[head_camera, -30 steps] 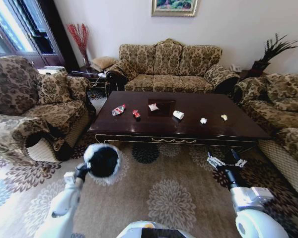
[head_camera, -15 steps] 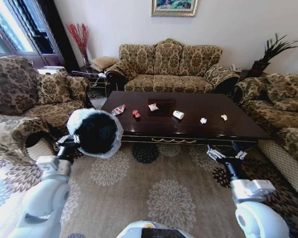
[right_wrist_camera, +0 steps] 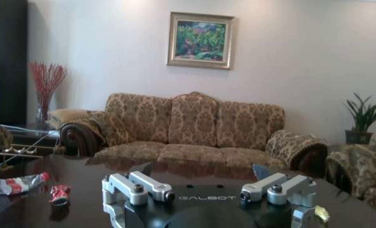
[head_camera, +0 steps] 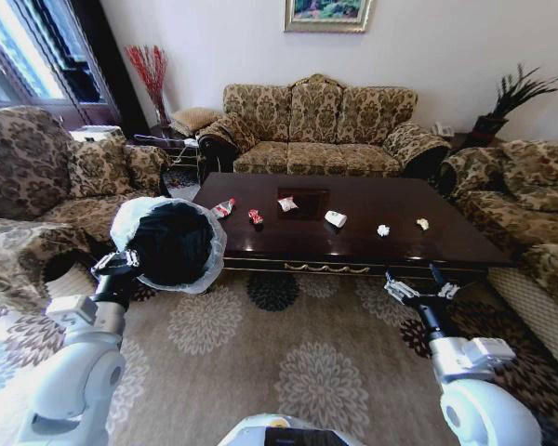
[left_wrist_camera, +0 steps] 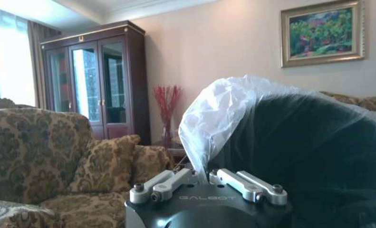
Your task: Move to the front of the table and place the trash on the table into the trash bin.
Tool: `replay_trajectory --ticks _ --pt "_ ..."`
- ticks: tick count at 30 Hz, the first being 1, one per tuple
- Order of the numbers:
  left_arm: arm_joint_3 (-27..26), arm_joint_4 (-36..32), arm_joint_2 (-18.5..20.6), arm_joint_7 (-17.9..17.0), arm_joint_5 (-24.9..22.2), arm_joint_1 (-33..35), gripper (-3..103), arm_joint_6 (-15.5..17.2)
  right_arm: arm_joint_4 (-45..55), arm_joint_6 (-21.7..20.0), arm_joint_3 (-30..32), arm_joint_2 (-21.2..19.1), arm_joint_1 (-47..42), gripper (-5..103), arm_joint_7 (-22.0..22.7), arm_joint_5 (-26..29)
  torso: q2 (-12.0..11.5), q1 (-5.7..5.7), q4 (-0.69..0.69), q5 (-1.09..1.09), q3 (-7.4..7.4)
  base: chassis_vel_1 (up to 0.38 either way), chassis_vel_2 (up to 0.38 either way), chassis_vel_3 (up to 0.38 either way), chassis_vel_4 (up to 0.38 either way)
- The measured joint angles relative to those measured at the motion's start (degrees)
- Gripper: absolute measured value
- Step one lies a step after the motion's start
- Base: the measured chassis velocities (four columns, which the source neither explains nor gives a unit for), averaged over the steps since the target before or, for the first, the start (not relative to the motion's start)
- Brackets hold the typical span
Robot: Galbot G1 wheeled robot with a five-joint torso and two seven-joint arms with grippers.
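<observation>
Left gripper (head_camera: pixel 121 263) at 9 o'clock pinching the liner rim of trash bin (head_camera: pixel 174 243), pinch plain from the left wrist, right gripper (head_camera: pixel 417 289) at 4 o'clock spread wide, beyond at 12 table (head_camera: pixel 400 237), bottle (head_camera: pixel 222 207), red wrapper (head_camera: pixel 256 216), cup (head_camera: pixel 335 218).

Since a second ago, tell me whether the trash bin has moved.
Yes. The trash bin, shut in the left gripper, has risen and swung left: it was low over the carpet, now level with the table's front left corner, overlapping the left sofa.
</observation>
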Motion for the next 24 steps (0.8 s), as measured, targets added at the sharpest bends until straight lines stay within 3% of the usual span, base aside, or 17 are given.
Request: replay_trajectory --ticks 9,24 --pt "0.3 0.0 -0.4 0.3 0.1 0.4 4 -0.1 0.0 0.4 0.0 0.6 -0.8 100 -0.4 -0.2 0.0 0.04 0.01 -0.01 0.02 -0.033 0.14 0.136 -0.031" --pt "2.2 0.9 -1.4 1.1 2.3 1.3 4 -1.1 -0.7 -0.5 -0.2 0.7 -1.1 100 -0.4 -1.8 0.0 0.01 0.01 -0.01 0.0 0.102 0.09 0.091 0.113"
